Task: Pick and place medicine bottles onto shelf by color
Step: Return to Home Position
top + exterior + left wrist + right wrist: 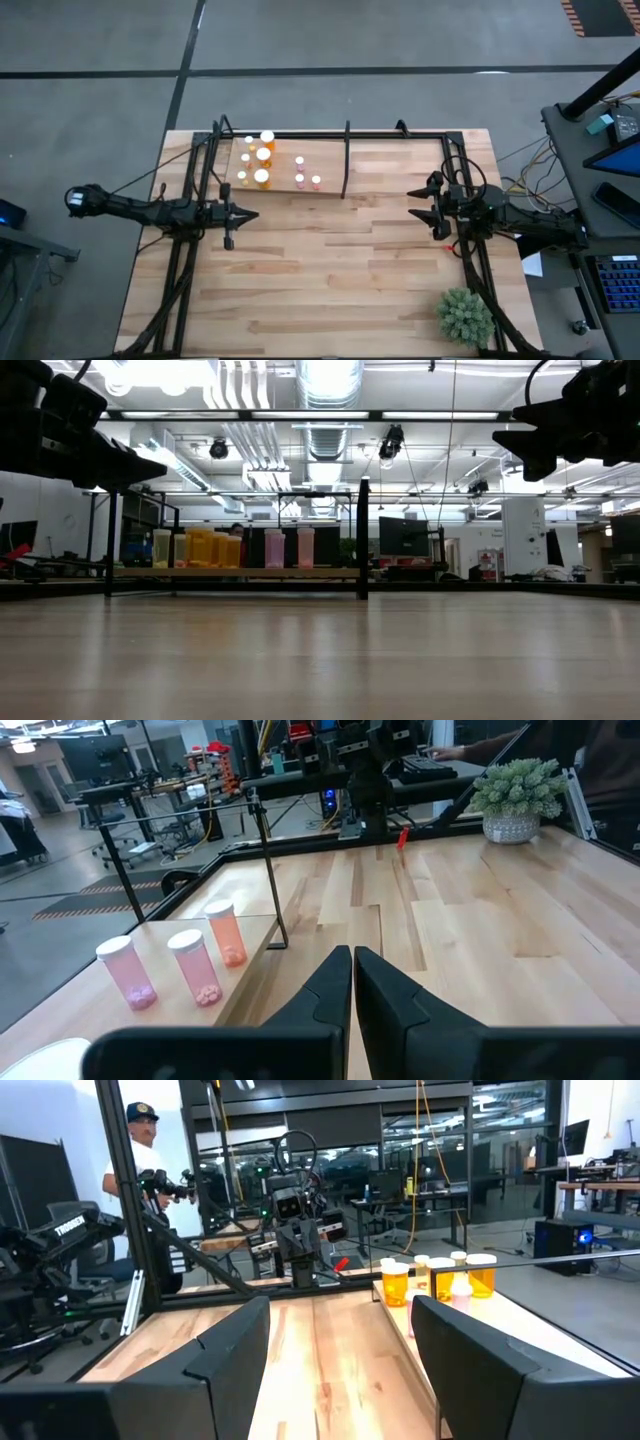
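The scene is lit from above by ceiling lights (pixel 330 380), which are blown out to white bands in the low view. Against that bright ceiling the arms (pixel 70 430) are reduced to black silhouettes, and a dull sheen is laid across the tabletop (pixel 320 660). In the high view the tops of the bottles (pixel 262 177) are washed out to glowing spots, and only faint, short shadows are cast on the wood. In the left wrist view the pink bottles are lit through and pale glare is spread over the boards. In the right wrist view the room behind is dimmer, with lamp reflections caught in its glass walls.
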